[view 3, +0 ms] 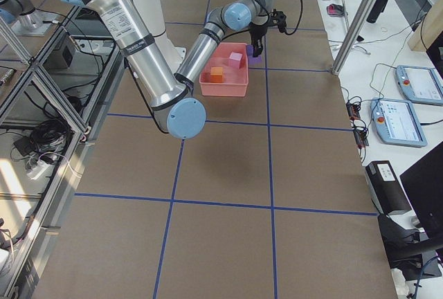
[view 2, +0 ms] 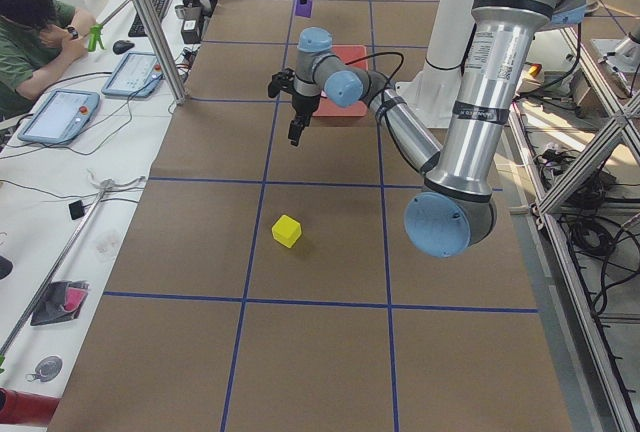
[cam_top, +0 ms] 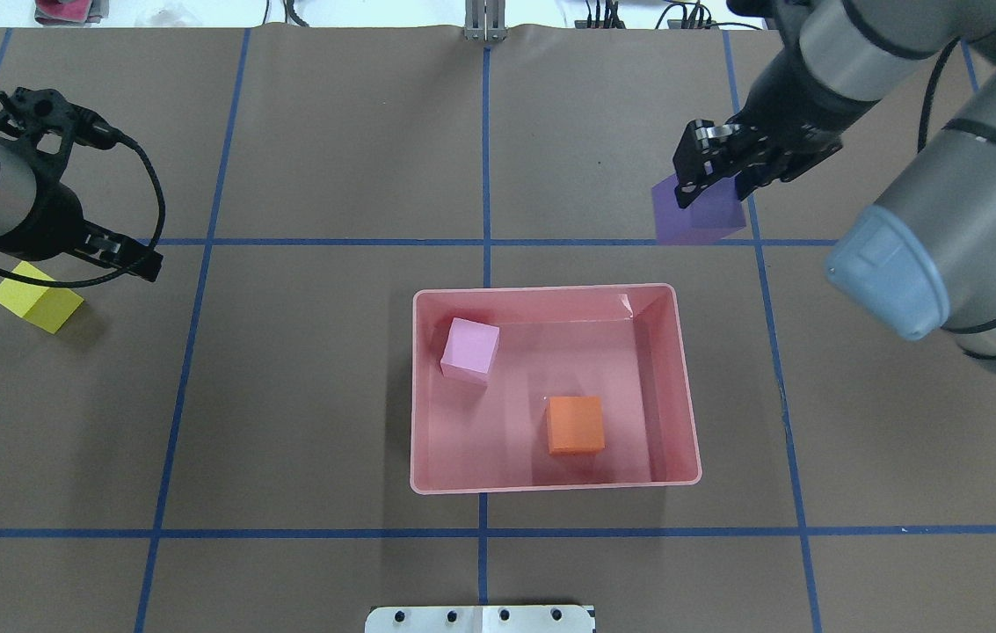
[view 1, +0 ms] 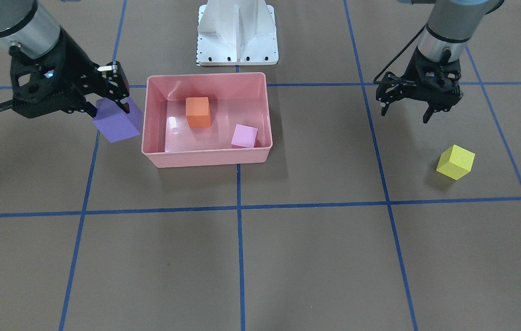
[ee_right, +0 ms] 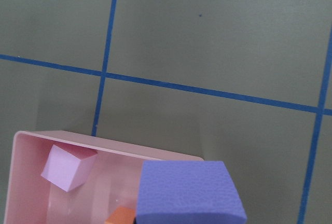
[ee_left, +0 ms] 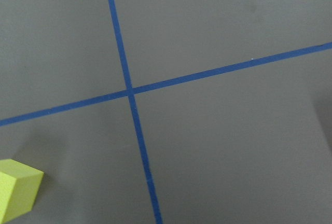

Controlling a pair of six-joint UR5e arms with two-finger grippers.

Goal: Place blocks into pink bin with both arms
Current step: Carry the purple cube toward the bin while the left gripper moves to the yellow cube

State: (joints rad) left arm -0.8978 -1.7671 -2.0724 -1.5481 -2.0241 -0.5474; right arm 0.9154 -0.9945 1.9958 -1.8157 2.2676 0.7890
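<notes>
Below the white pedestal (view 1: 237, 37), the right gripper (view 1: 109, 106) clasped the purple block (view 1: 117, 125) just left of the pink bin (view 1: 205, 158), while the left gripper (view 1: 405, 111) gaped upper-left of the yellow block (view 1: 455, 162)

I see a worktop (view 1: 315, 257) covered in dull brown sheet, ruled into large squares by blue tape (view 1: 239, 257). The pink bin (view 1: 205, 158) sits on it about midway between the two ends, straddling the centre tape line and nearer the robot-side edge. The white pedestal (view 1: 237, 32) stands at that edge, just beyond the bin. The yellow block (view 1: 455, 162) lies alone toward the robot's left end, well apart from the bin.
</notes>
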